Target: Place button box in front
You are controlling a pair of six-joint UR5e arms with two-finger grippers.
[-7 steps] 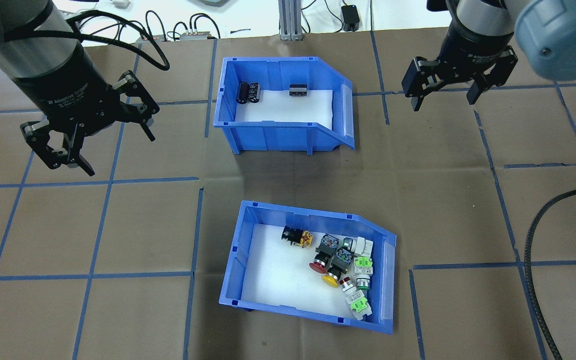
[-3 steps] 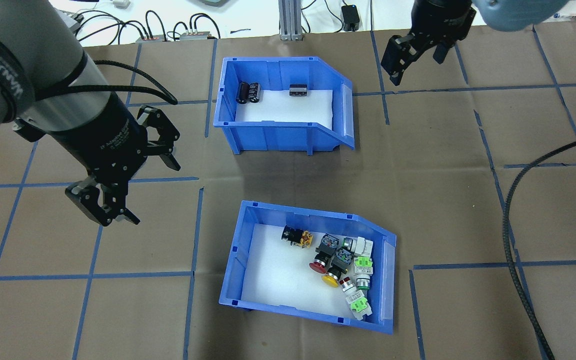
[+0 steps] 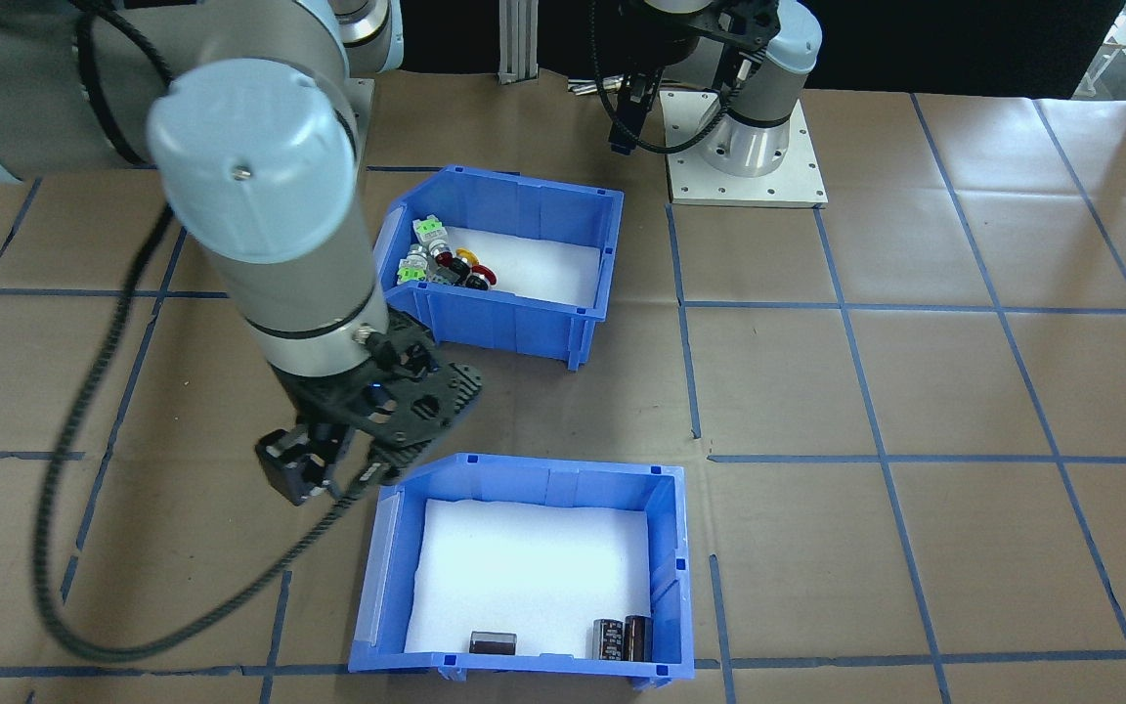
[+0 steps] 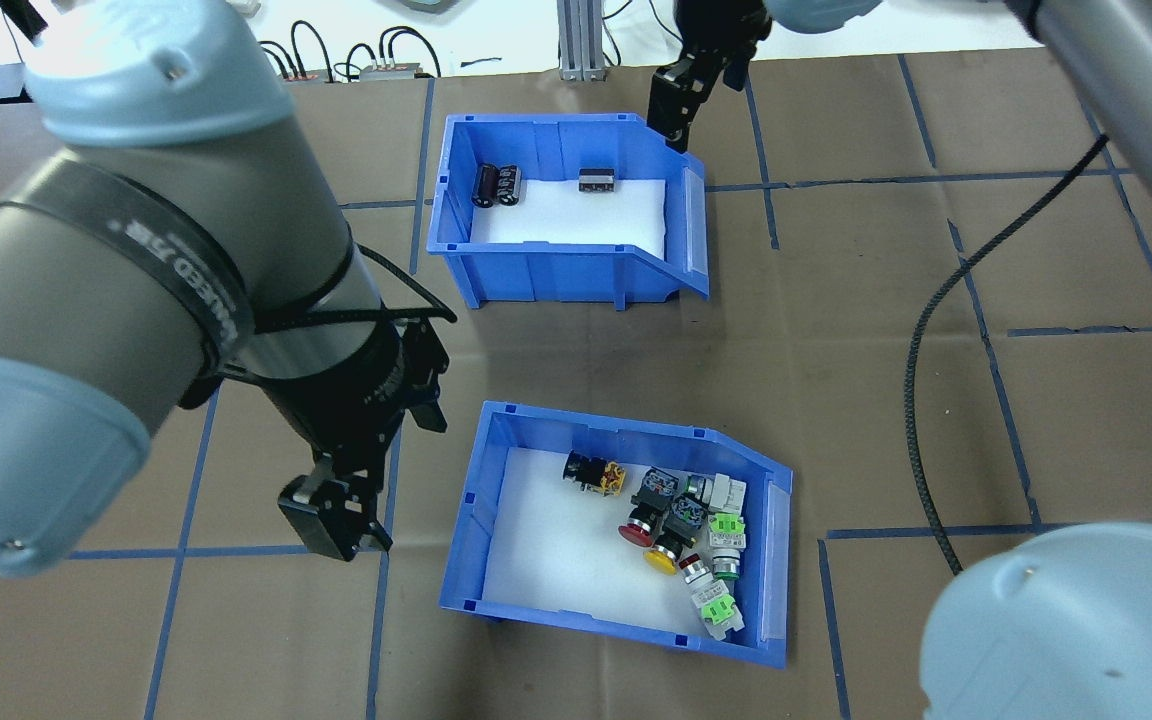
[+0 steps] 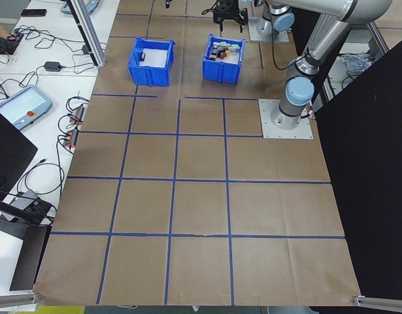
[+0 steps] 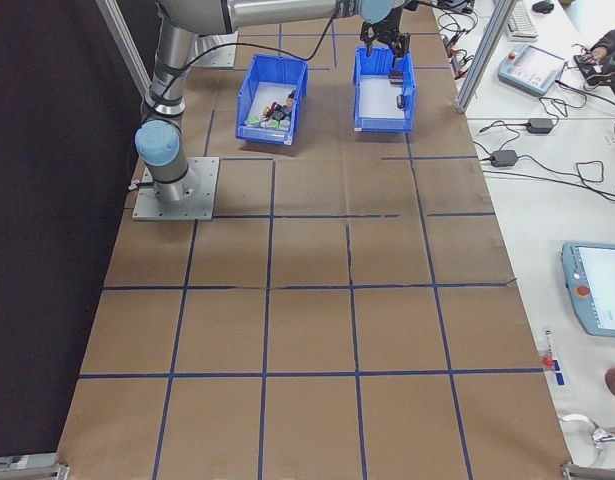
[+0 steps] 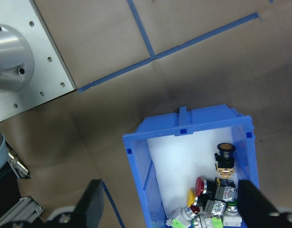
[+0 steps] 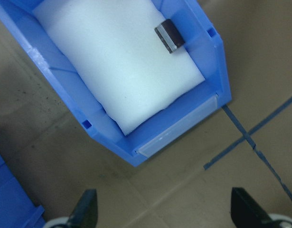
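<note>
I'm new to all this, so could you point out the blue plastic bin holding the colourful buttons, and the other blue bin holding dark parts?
blue plastic button bin [image 4: 463, 540]: overhead view, left wall.
blue plastic bin with dark parts [image 4: 546, 275]: overhead view, near wall.

Second blue bin [image 4: 576, 270] with dark cylinders [image 4: 498, 186] on brown table [image 4: 936, 380]

Grey arms, pale blue joint caps, black end effectors, black cables, silver base plates

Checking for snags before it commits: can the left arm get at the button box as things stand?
Probably yes: the left pincer hangs open beside the button box, its wall bare on that side.
</note>
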